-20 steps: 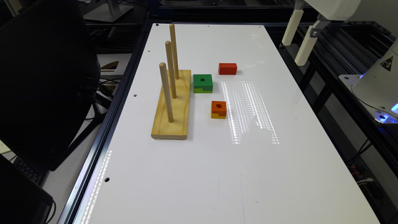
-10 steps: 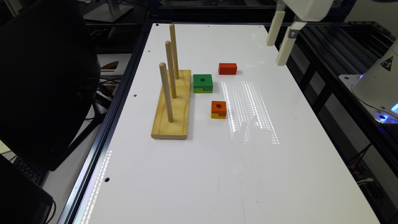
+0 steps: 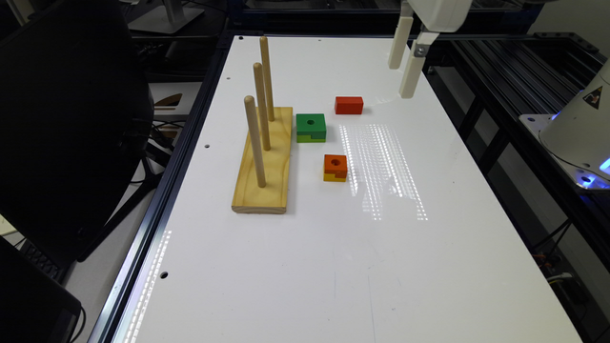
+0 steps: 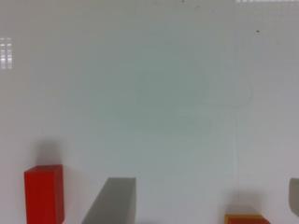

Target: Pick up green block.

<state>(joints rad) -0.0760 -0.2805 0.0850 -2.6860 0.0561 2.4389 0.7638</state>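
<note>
1. Exterior view: note the claw [image 3: 404, 76] raised above the table [image 3: 381, 267], its two fingers spread apart and empty. The green block [image 3: 311, 127] sits well below it, toward the exterior view's left, just beside the peg board [image 3: 263, 164]. The red block [image 3: 349, 105] lies nearer the claw; the orange block [image 3: 335, 167] lies farther.
2. Wrist view: confirm one grey finger [image 4: 112, 200] with a wide gap to the other. The red block [image 4: 43, 193] sits beside it. Judge the approach not yet aligned; expect to travel toward the green block while keeping the spread for straddling.
</note>
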